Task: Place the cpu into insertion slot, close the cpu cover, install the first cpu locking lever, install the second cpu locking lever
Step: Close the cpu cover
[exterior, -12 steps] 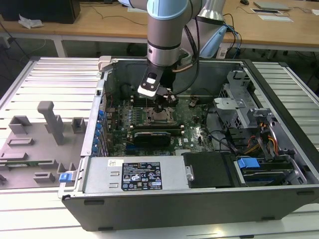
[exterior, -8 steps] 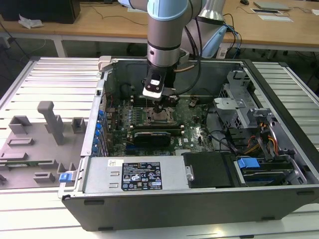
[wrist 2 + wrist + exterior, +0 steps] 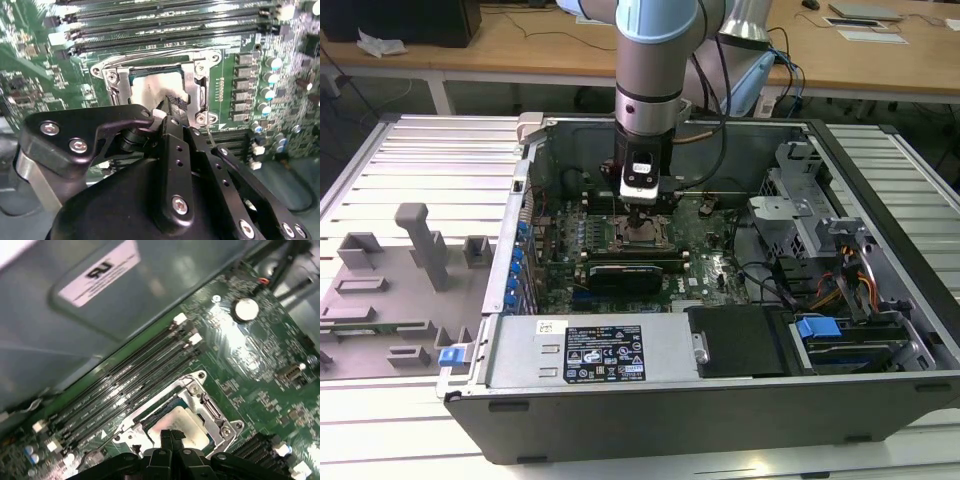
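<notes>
Inside an open computer case, my gripper [image 3: 642,212] hangs straight down over the insertion slot [image 3: 645,238] on the green board. In both wrist views the cpu [image 3: 152,87] [image 3: 189,421] lies flat in the slot, its pale silver top showing. The cpu cover [image 3: 150,61] [image 3: 202,402], a silver frame, lies level around it. My gripper [image 3: 172,104] [image 3: 172,436] is shut, its black fingertips pressed together at an edge of the cpu's top. I cannot tell whether they touch it. Nothing shows between the fingers.
Long black memory slots [image 3: 170,25] [image 3: 125,385] run beside the socket. A black card [image 3: 630,270] lies in front of it, and the power supply [image 3: 590,350] further forward. Drive cages and cables [image 3: 810,230] crowd the exterior view's right. Grey fixtures [image 3: 420,245] stand outside the case.
</notes>
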Robot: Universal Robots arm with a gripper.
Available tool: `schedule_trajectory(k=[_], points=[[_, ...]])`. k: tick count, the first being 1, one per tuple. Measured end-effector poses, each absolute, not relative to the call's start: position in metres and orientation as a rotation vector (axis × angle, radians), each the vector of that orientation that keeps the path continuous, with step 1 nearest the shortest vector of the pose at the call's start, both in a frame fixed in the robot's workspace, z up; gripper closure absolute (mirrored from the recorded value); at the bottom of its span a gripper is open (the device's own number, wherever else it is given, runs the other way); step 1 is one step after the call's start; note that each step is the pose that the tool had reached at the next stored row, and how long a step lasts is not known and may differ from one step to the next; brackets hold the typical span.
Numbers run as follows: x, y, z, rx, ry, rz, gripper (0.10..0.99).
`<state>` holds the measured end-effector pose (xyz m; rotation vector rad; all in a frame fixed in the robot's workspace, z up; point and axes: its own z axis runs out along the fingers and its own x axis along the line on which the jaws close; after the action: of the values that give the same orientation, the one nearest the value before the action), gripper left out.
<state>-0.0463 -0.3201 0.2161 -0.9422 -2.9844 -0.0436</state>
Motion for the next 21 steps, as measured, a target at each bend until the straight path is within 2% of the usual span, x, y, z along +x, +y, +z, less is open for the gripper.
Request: schedule_trajectory(k=[21], points=[[-0.0462, -0.3201, 0.2131, -0.137, -3.129, -0.036, 0.98]])
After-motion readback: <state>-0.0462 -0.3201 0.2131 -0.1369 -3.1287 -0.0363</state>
